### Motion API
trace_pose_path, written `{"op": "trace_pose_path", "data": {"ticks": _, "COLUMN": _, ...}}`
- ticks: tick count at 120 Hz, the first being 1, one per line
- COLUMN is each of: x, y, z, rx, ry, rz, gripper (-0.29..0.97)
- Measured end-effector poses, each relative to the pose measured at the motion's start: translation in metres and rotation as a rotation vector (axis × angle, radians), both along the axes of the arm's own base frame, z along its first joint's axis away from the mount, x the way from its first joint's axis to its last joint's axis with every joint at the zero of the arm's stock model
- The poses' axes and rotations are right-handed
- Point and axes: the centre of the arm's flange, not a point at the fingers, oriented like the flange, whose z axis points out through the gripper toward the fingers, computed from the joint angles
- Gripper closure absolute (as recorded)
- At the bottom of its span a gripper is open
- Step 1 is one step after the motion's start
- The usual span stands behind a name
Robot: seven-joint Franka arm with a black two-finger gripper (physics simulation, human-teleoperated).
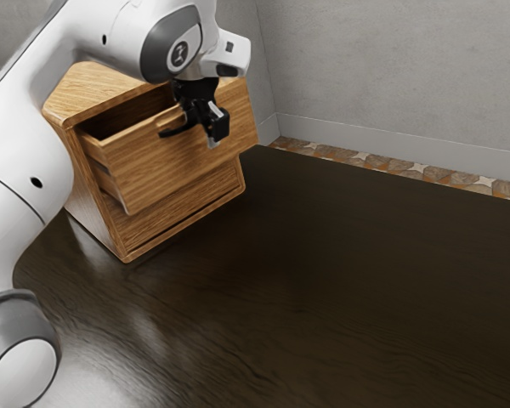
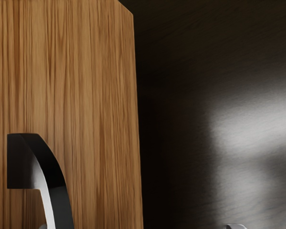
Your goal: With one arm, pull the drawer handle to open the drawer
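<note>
A wooden cabinet [image 1: 83, 90] stands at the back of the dark table on the exterior view's left. Its top drawer [image 1: 161, 166] is partly slid out, and the dark hollow behind its front shows. A dark curved handle [image 1: 172, 130] sits on the drawer front. My black gripper [image 1: 206, 119] hangs at the handle's end nearer the exterior view's right, fingers apart, one finger against the handle. In the wrist view the drawer front [image 2: 81, 95] lies close under my hand, with the curved handle [image 2: 40, 176] arching off it.
A lower drawer [image 1: 183, 204] under the top one sits flush in the cabinet. The dark wooden table [image 1: 340, 289] stretches toward the exterior view's right and front. Grey walls and a patterned floor strip [image 1: 408, 166] lie beyond the table's far edge.
</note>
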Motion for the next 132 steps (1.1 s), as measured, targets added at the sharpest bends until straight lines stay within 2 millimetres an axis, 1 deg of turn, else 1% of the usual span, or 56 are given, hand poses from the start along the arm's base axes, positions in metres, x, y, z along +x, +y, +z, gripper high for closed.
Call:
{"op": "trace_pose_path", "data": {"ticks": 16, "x": -0.001, "y": -0.01, "z": 0.001, "rx": -0.005, "ry": 0.005, "rz": 0.0, "gripper": 0.25}}
{"op": "trace_pose_path", "data": {"ticks": 34, "x": -0.003, "y": -0.022, "z": 0.005, "rx": -0.014, "ry": 0.005, "rz": -0.003, "gripper": 0.27}}
{"op": "trace_pose_path", "data": {"ticks": 57, "x": -0.008, "y": -0.035, "z": 0.009, "rx": -0.031, "ry": 0.009, "rz": 0.0, "gripper": 0.25}}
{"op": "trace_pose_path", "data": {"ticks": 94, "x": -0.011, "y": -0.059, "z": 0.011, "rx": -0.056, "ry": 0.019, "rz": 0.002, "gripper": 0.25}}
{"op": "trace_pose_path", "data": {"ticks": 108, "x": -0.014, "y": -0.071, "z": 0.014, "rx": -0.064, "ry": 0.017, "rz": -0.001, "gripper": 0.26}}
{"op": "trace_pose_path", "data": {"ticks": 132, "x": -0.017, "y": -0.091, "z": 0.015, "rx": -0.072, "ry": 0.018, "rz": -0.001, "gripper": 0.25}}
